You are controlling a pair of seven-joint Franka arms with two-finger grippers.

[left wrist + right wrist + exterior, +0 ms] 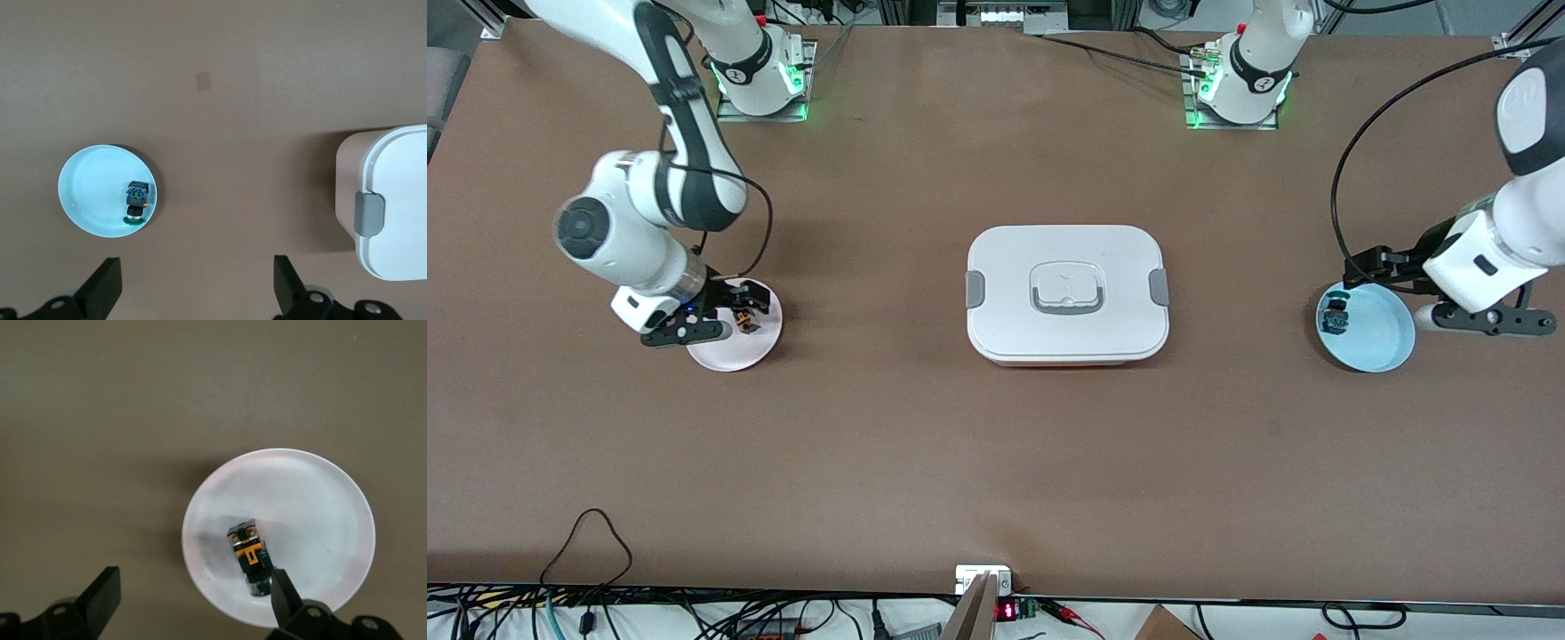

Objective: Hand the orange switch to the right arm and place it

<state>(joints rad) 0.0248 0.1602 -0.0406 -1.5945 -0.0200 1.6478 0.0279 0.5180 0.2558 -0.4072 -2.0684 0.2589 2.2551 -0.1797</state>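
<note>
The tiny black-bodied orange switch (249, 553) lies in the round pale pink plate (320, 500) toward the right arm's end of the table, the right gripper (190, 600) low over it, fingers spread, gripping nothing. The placing looks done; only withdrawal seems left. The left gripper (197, 287) moves, spread and empty, high above the table near the round light blue dish (87, 187) holding a blue-and-black component (137, 199).

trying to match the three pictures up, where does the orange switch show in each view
Front view: the orange switch lies on the pink plate at the right arm's end of the table, under the open right gripper.
Left wrist view: not in it; only the blue plate and its blue component.
Right wrist view: on the pink plate, overlapped by one fingertip.
Shared landmark: the white lidded box shows in the front and left wrist views.
</note>
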